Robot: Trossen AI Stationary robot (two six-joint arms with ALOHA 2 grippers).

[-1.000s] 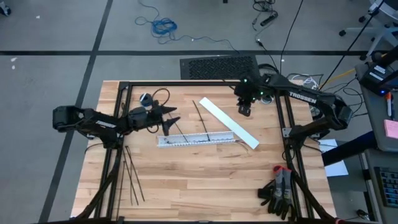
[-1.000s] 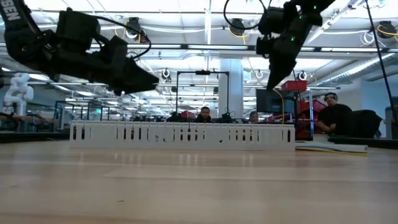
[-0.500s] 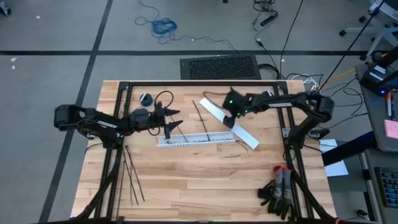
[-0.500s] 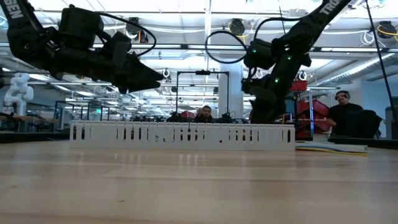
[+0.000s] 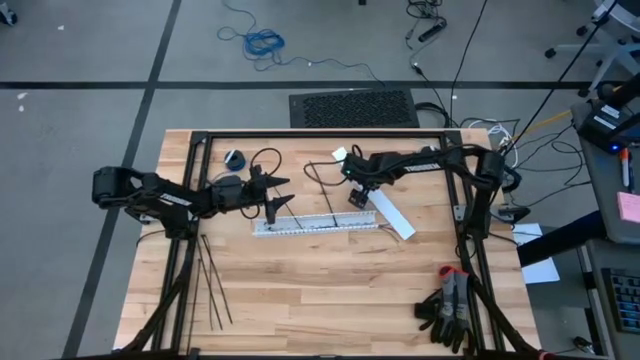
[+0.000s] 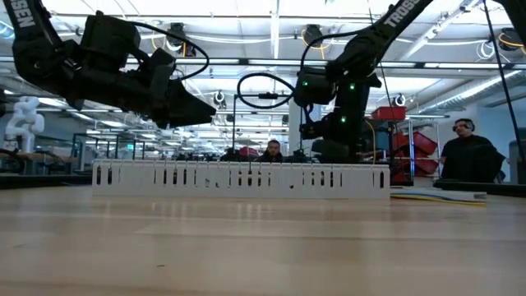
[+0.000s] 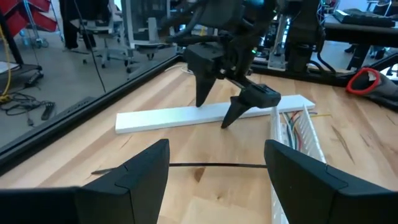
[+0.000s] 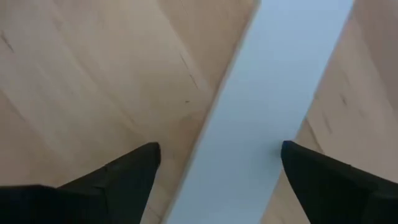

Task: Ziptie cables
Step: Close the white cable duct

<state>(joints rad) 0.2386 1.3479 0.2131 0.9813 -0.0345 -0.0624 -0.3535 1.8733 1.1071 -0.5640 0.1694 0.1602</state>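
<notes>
over the white flat lid strip (image 5: 385, 207), just beyond the far side of the slotted duct (image 5: 315, 224), the right gripper (image 5: 358, 193) hangs with its fingers spread wide and nothing between them; its wrist view shows the lid running straight between the two dark fingers (image 8: 118, 174). off the duct's left end hovers the left gripper (image 5: 276, 191), fingers (image 7: 134, 174) parted to a middling width and holding nothing, nose aimed across at the other arm. the cables (image 7: 297, 124) lie inside the duct, a few pale and greenish wires showing in the channel. one ziptie (image 5: 319, 179) rests on the table (image 5: 330, 300) just past the duct, near the lid's far end, while several more zipties (image 5: 208, 282) lie well apart from the duct, toward the near left of the table. the risk, as i judge it, is that the right gripper is lined up on the lid, not a ziptie, so closing now would pinch the wrong thing. a thin strip flat on wood is also hard to pinch; fingertips could skate over it or flick it away. with both grippers close around the duct's far side, a reach by either arm could knock the other or shove the duct and spill the wires.
</notes>
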